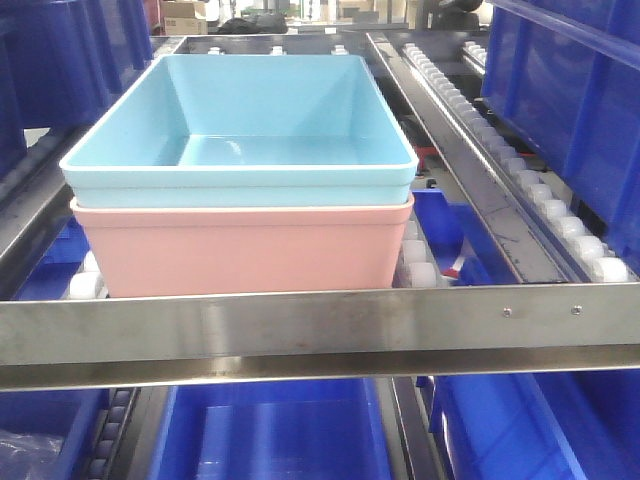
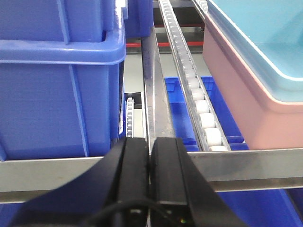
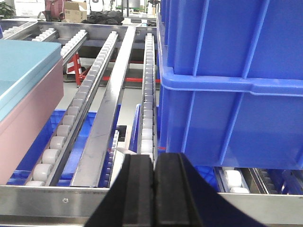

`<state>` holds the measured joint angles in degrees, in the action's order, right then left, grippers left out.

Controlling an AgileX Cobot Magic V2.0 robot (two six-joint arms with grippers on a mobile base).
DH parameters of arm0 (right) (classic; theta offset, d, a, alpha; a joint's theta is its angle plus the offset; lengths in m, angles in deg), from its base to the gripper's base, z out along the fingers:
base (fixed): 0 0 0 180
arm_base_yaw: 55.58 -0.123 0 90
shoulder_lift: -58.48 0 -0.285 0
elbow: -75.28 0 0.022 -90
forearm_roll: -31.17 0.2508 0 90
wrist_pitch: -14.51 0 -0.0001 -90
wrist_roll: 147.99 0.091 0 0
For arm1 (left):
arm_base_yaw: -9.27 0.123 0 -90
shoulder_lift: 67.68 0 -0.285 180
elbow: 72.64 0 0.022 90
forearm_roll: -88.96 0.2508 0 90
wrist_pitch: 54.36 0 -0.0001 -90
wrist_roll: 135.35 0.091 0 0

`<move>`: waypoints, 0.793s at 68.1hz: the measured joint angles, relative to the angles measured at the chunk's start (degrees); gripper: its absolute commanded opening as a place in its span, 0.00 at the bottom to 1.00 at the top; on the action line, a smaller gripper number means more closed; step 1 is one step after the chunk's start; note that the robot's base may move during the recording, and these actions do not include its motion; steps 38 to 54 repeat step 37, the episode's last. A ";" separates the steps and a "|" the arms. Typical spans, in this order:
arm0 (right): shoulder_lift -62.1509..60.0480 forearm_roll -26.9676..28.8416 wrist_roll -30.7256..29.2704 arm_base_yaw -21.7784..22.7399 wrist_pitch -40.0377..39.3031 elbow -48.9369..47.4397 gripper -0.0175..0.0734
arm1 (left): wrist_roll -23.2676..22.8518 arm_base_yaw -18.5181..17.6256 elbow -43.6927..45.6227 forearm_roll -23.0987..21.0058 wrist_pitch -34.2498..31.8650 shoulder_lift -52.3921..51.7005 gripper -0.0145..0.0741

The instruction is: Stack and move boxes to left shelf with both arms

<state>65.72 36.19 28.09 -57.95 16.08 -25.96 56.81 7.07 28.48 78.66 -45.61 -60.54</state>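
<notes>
Pink box (image 1: 245, 250): inside hidden by nested light blue box (image 1: 240, 130); base masked by front rail (image 1: 320, 330).
Both boxes cropped at right edge in left wrist view, left edge in right wrist view.
Grippers: only finger backs visible, bodies cut off by bottom edge.
Background clutter, top of front view: too small to tell.

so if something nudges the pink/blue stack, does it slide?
Probably, and easily: the pink bin sits on white rollers, so it should roll along the track. The blue bin is nested in it and empty, so likely light, moving as one. The front rail should stop it.

Bright, even light; soft focus.
</notes>
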 measured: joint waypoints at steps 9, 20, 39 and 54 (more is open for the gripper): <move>0.00 0.00 0.00 0.00 0.00 0.00 0.25 | -0.10 0.00 0.00 0.00 0.00 0.00 0.16; 0.00 0.00 0.00 0.00 0.00 0.00 0.25 | -0.10 0.00 0.00 0.00 0.00 0.00 0.16; 0.00 0.00 0.00 0.00 0.00 0.00 0.25 | -0.10 0.00 0.00 0.00 0.00 0.00 0.16; 0.00 0.00 0.00 0.00 0.00 0.00 0.25 | -0.10 0.00 0.00 0.00 0.00 0.00 0.16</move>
